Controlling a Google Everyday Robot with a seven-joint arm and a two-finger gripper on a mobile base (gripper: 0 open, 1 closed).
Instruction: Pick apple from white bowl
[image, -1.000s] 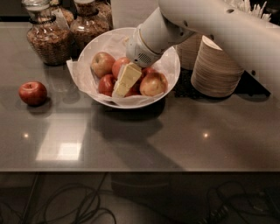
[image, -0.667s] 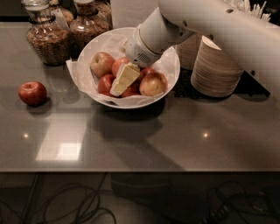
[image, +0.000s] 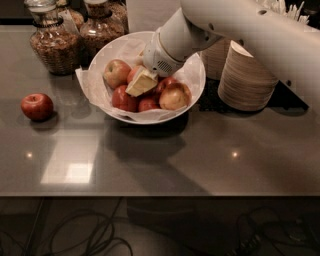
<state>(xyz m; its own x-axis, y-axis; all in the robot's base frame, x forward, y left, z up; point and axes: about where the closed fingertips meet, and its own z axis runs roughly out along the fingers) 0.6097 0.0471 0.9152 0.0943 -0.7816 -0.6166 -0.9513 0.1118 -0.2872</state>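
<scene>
The large white bowl (image: 197, 75) with crumpled paper lining stands at the back middle of the table. It holds several red and yellow-red apples, among them one at the left (image: 116, 72), one at the front left (image: 124, 98) and one at the right (image: 175, 96). My gripper (image: 141, 82) reaches down from the upper right into the bowl. Its cream tip sits among the apples, between the left apple and the right ones. What lies under the tip is hidden.
A loose red apple (image: 36, 106) lies on the grey table at the left. Two glass jars (image: 54, 42) stand behind the bowl at the back left. Stacks of beige disposable bowls (image: 245, 77) stand right of the white bowl. The table's front edge (image: 160, 192) runs across.
My gripper has barely moved inside the bowl. The apples and the bowl have not visibly moved.
</scene>
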